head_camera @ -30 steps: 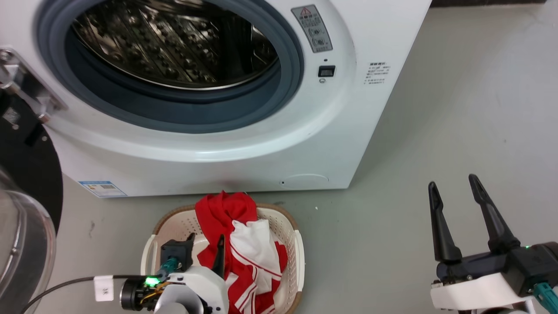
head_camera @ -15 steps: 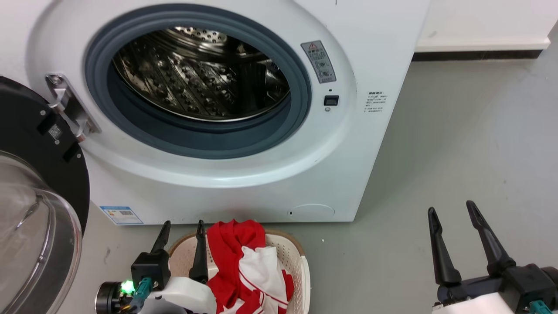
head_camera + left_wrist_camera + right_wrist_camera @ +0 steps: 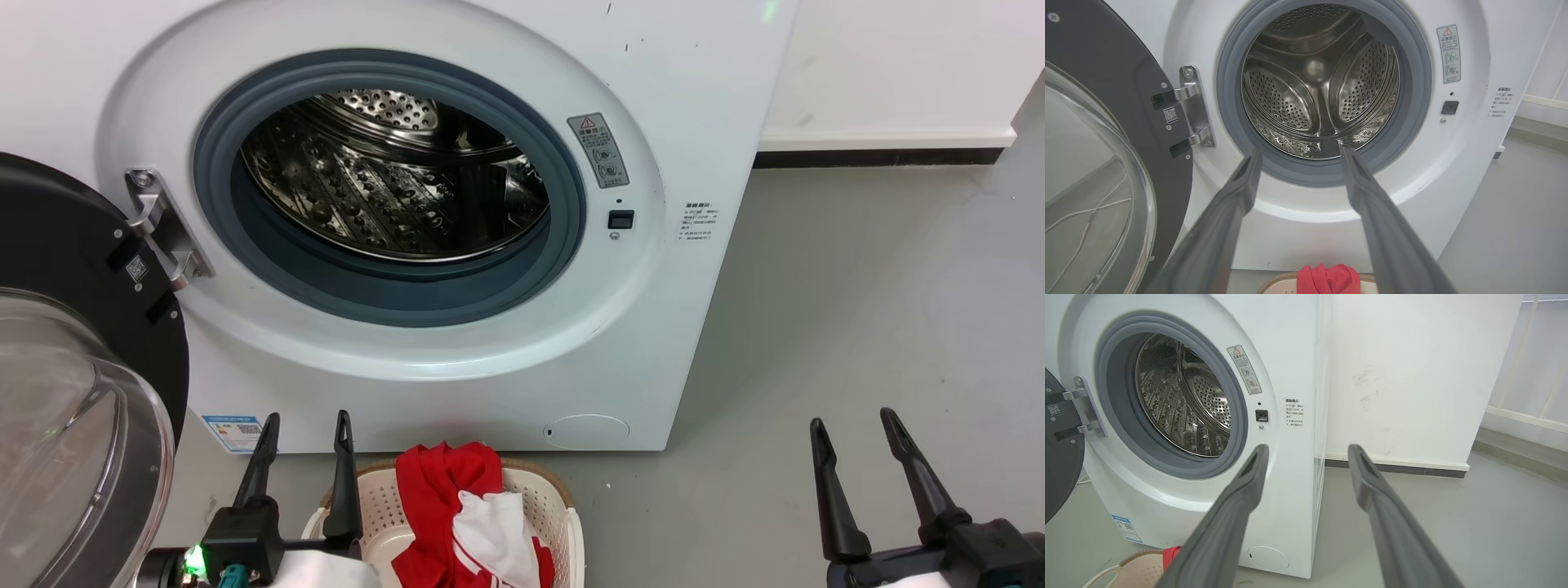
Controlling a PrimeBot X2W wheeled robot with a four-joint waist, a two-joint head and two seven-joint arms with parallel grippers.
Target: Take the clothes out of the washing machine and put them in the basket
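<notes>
The washer (image 3: 702,98) mouth is free, its door (image 3: 57,237) swung out at left; bare floor (image 3: 865,310) lies at right. The clothes (image 3: 437,490) lie in the basket (image 3: 535,494) below the mouth (red end over the far rim, heap running toward the robot). Left claw (image 3: 306,419) and right claw (image 3: 851,419) both stand spread apart.

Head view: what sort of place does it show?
Most likely a plain laundry area: a white front-loading washing machine with its door open stands on a bare grey floor by a white wall, and a laundry basket of red clothes sits before it.
</notes>
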